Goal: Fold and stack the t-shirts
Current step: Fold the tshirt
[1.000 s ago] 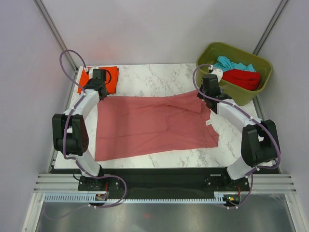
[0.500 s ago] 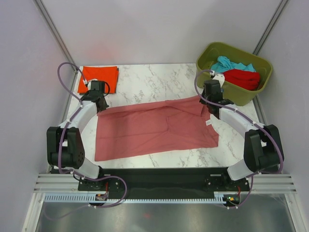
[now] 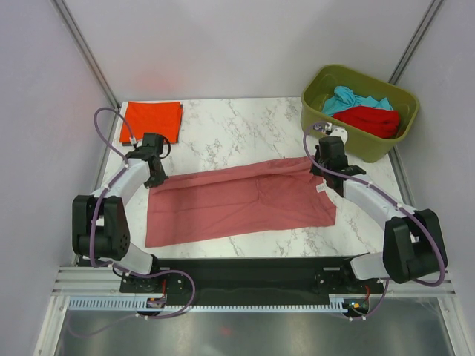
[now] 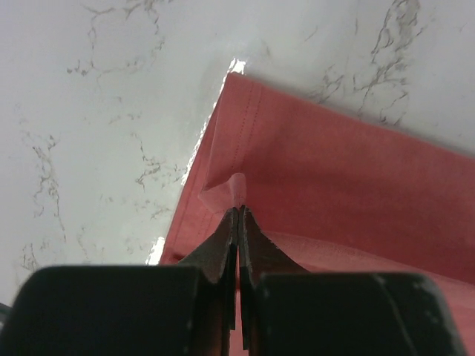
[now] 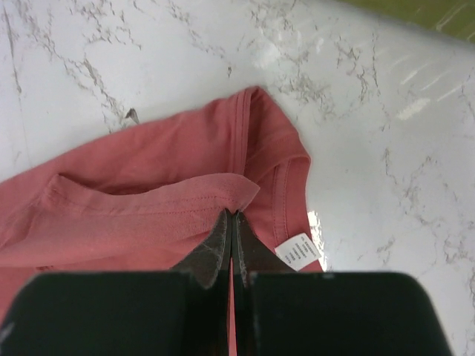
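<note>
A dusty pink t-shirt lies spread across the marble table, its far edge lifted and carried toward me. My left gripper is shut on the shirt's far left corner. My right gripper is shut on the far right edge near the collar; a white label shows beside it. A folded orange-red t-shirt lies flat at the far left corner. A teal shirt and a bright red shirt lie in the bin.
The olive-green plastic bin stands at the far right corner, just beyond my right gripper. White marble table shows bare behind the pink shirt. Grey walls close in on both sides.
Both grippers have pulled the pink shirt's far edge toward me, over the rest of the shirt. The left gripper has moved mostly off the orange-red shirt, which now shows almost whole.
</note>
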Robot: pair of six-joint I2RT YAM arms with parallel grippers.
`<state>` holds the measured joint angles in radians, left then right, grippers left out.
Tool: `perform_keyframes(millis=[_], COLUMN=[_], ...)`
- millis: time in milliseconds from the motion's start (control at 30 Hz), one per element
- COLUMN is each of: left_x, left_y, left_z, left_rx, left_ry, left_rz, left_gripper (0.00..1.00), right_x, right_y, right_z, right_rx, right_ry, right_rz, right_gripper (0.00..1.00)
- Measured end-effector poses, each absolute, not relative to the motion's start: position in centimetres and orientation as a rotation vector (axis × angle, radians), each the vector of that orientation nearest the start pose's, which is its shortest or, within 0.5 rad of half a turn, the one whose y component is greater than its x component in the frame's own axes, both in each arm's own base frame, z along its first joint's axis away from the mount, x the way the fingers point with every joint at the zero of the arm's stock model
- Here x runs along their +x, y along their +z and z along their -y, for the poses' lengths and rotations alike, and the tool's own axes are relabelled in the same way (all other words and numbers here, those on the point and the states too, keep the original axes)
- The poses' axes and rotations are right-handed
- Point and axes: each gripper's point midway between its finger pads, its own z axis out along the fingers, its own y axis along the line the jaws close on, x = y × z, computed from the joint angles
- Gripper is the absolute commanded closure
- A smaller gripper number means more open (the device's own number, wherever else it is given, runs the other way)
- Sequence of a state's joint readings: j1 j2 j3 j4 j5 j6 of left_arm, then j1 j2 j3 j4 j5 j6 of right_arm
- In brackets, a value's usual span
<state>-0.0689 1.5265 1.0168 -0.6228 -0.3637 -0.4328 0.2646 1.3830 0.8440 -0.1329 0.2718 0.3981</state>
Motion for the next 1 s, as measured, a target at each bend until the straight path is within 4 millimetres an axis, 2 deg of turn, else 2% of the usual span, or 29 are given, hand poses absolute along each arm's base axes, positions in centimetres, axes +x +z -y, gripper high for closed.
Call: perform_keyframes(millis=[167,433,767,1000], left_x=[31.1,30.2,29.0,28.4], left_y=[6.8,7.4,6.5,6.1], left_z=[-2.6,-3.3,-3.2,-3.1], left_rx=[-0.601,-0.628,-0.629,-0.620], left_ry=[0.352,0.413,0.420,0.433], left_rz=[-2.586,-2.563,-2.602,-2.630], left_gripper=[0.98,0.98,0.98,0.98], right_x=[36.4,35.2,32.8,31.6], right_y=[10.6,11.2,8.4,7.3], right_z=[-6.7,-6.9,-6.5,-6.3], right_rx=[0.284,0.285,0.322,0.348], right_ry=[0.051,0.079,0.063,0.050], right_rz=[-2.242,-2.250,-2.345,-2.389], right_gripper=[1.00,1.00,1.00,1.00])
